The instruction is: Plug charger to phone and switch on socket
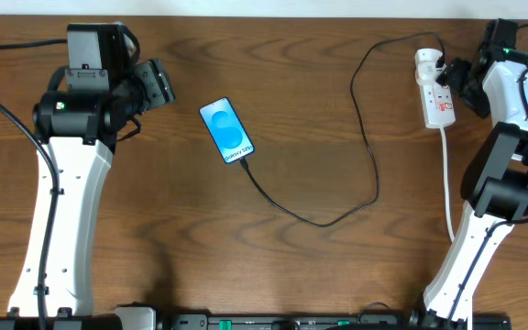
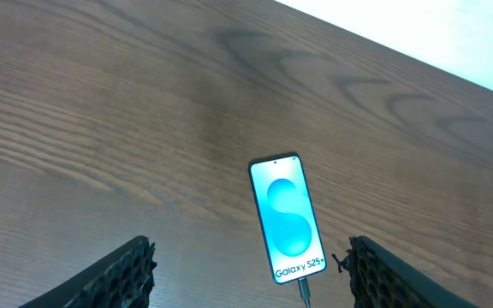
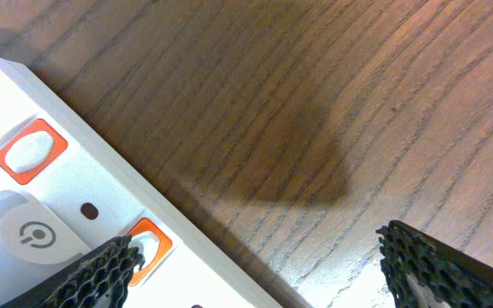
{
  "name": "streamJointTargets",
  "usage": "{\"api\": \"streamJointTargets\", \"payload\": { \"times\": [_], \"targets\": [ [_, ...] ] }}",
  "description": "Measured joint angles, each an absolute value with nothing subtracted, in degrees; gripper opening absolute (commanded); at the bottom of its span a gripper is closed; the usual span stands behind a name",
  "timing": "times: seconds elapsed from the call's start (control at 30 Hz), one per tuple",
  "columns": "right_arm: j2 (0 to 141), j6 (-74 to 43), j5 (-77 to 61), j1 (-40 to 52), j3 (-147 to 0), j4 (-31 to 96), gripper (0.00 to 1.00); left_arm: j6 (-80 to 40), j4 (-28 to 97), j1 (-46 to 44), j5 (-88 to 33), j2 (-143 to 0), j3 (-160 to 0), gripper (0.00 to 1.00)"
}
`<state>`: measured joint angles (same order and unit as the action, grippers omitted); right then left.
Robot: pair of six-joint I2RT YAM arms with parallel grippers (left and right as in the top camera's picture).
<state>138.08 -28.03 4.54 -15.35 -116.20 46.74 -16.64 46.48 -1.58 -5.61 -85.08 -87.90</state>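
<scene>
The wooden table (image 1: pixel 291 275) carries everything, and its smooth grain offers little friction to anything pushed sideways.

The socket (image 3: pixel 24 214) lies just left of the right gripper (image 3: pixel 259 244), at the far right of the table. The gripper's fingers are spread wide and grasp nothing. One of them (image 3: pixel 92 278) hangs over the strip's edge, and whether it touches cannot be told. The strip looks like a rigid, light plastic shell, so it would probably skate if nudged along the wood. A straight downward press suits it better than a grip.

The phone (image 2: pixel 287 218) lies flat, screen up, ahead of the left gripper (image 2: pixel 248 272) and in line with the gap between its parted, empty fingers. It is a glassy slab, likely slippery and easily scratched, and best held by its long edges.

The charger (image 1: pixel 374 174) runs in a slack loop from the phone's near end towards the socket beside the right gripper. The cable is thin and limp, so only the stiff connector body would give a hold. The tip looks already seated in the phone.

The nearer red switch (image 3: pixel 150 239) sits just beside the right gripper's lowered finger. It is small and probably stiff, and wants a fingertip press.
</scene>
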Motion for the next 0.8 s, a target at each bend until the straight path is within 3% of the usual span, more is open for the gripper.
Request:
{"api": "streamJointTargets", "payload": {
  "times": [0.8],
  "targets": [
    [138.41,-27.44,2.94,-15.92,-118.06,48.75,0.93,-16.64,46.48,-1.58,-5.63,-85.08,-87.9,0.73]
  ]
}}
